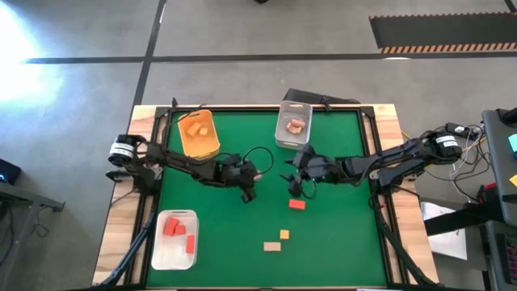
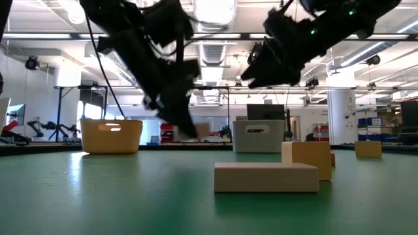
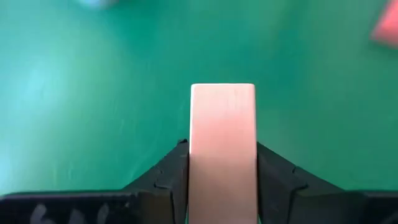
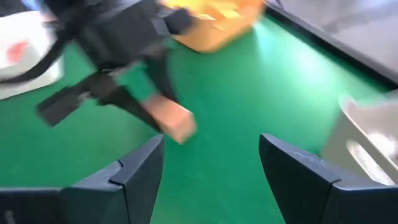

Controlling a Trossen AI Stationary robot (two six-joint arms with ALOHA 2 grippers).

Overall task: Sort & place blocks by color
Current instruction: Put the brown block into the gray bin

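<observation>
Green table [image 1: 339, 234], mid-field: pale tan block [image 3: 222, 149] clamped between left gripper [image 3: 222, 171] fingers, right gripper [image 4: 211, 165] spread empty alongside.

The table [image 1: 121, 242] has pale wooden edges around a green mat [image 1: 339, 234] and stands on a grey concrete floor [image 1: 73, 89] crossed by dark lines. At 1 o'clock from the table lies a black floor mat [image 1: 440, 32] with a striped edge. Seen level, the room behind is a large open hall with long ceiling lights [image 2: 215, 10], a white column [image 2: 341, 117] and shelving [image 2: 372, 124] at 3 o'clock.
</observation>
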